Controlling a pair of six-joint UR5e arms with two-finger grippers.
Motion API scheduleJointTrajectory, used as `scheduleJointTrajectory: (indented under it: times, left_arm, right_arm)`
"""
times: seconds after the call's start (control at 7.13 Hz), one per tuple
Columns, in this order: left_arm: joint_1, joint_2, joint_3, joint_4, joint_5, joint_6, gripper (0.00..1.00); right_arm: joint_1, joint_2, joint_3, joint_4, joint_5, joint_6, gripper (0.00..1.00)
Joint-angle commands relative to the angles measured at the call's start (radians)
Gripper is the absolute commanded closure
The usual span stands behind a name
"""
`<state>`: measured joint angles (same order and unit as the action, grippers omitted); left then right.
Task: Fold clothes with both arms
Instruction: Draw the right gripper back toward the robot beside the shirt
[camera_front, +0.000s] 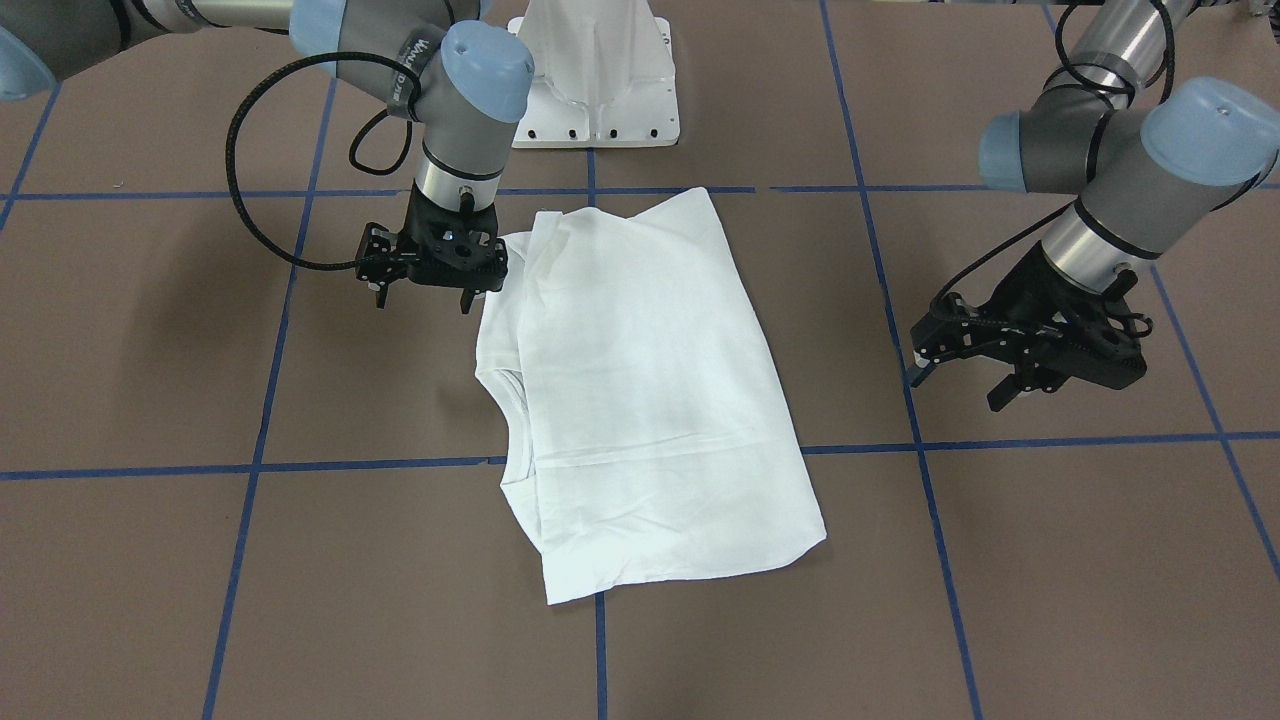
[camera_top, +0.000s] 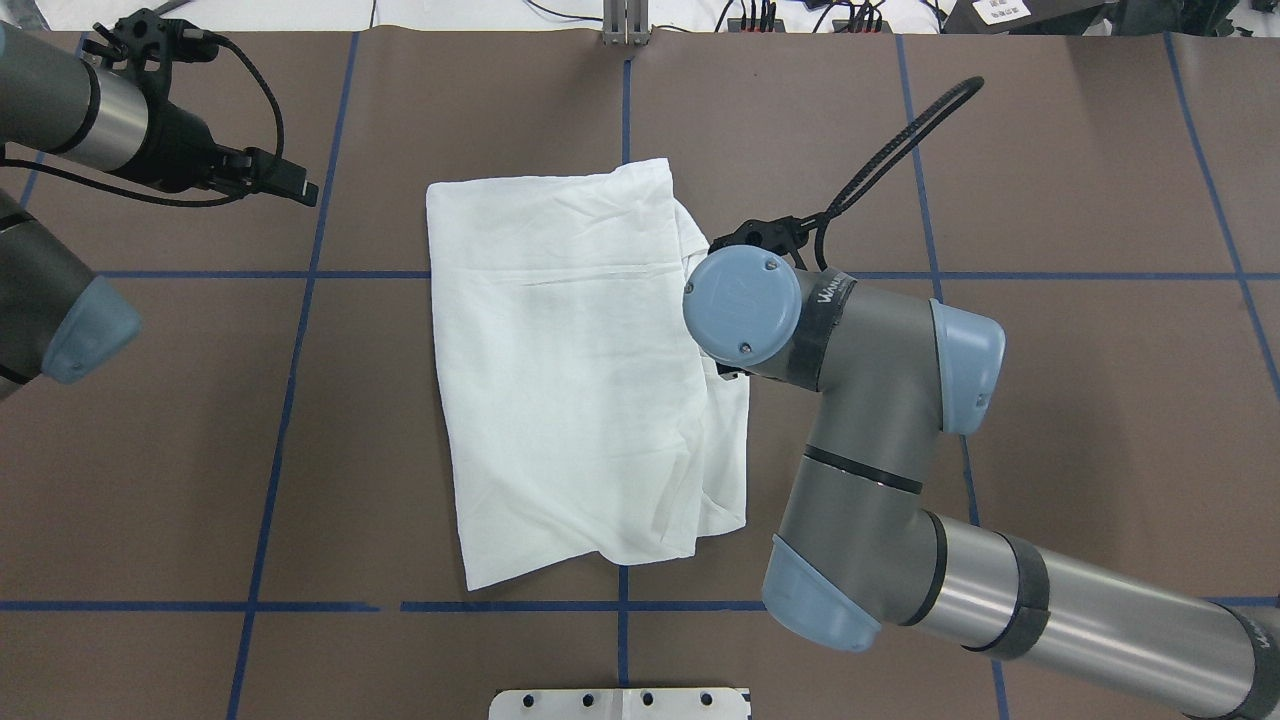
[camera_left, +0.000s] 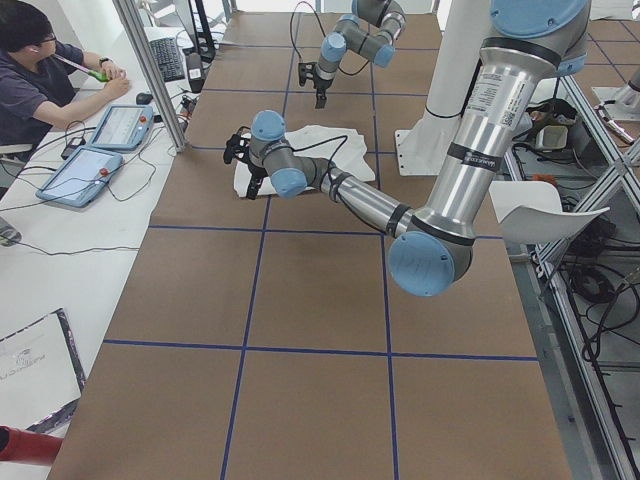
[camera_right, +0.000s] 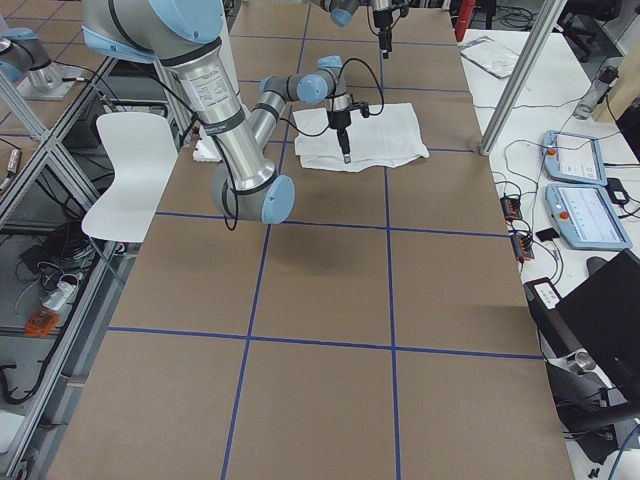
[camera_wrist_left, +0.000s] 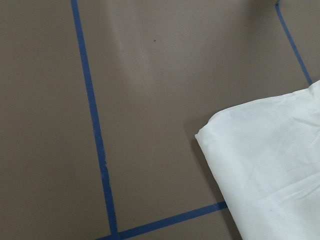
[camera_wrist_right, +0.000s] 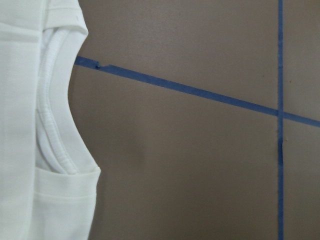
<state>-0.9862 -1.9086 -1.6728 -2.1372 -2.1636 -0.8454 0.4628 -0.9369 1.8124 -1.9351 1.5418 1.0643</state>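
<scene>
— Where is the shirt from where you stand?
— The white T-shirt (camera_front: 640, 400) lies flat on the brown table (camera_front: 1050, 580), folded into a rough oblong. It sits in the middle of the front-facing view and runs a bit slantwise, from upper centre down to the right of centre. One blue tape line (camera_front: 350, 466) of the table's grid passes under its lower part.
— Which way is the neck?
— The ribbed collar (camera_front: 503, 392) curves in on the cloth's left edge in that view. The right wrist camera shows it along the left side of its frame.
— And the arms?
— The right end effector (camera_front: 423, 300) hangs at the shirt's upper left corner with its fingers pointing down. They are spread apart with nothing between them. One fingertip is just beside the cloth's edge, and I can't tell whether it touches.
— The other one?
— The left end effector (camera_front: 958, 388) is at the right of the same view, well apart from the shirt. It is tilted over bare table, jaws parted and holding nothing. Its wrist camera catches only a folded corner of the shirt, at the lower right of its frame.
— Anything else around?
— The white pedestal base (camera_front: 596, 90) stands at top centre, beyond the shirt. In the left side view a person (camera_left: 40, 80) sits at a white desk in the upper left.
</scene>
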Motion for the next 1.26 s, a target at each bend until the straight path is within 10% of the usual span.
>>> scheduleJointTrajectory:
  times: [0.0,0.84,1.12]
  left_arm:
    - [0.034,0.026,-0.056,0.002,0.004,-0.053,0.00]
    - [0.049,0.028,-0.054,0.002,0.007,-0.053,0.00]
    - [0.058,0.028,-0.051,0.002,0.008,-0.053,0.00]
  right_arm:
    - [-0.062,-0.020,-0.028,0.169,0.001,0.129,0.00]
    - [-0.165,0.029,-0.108,0.145,-0.008,0.230,0.00]
    - [-0.164,0.023,-0.062,-0.084,0.007,0.174,0.00]
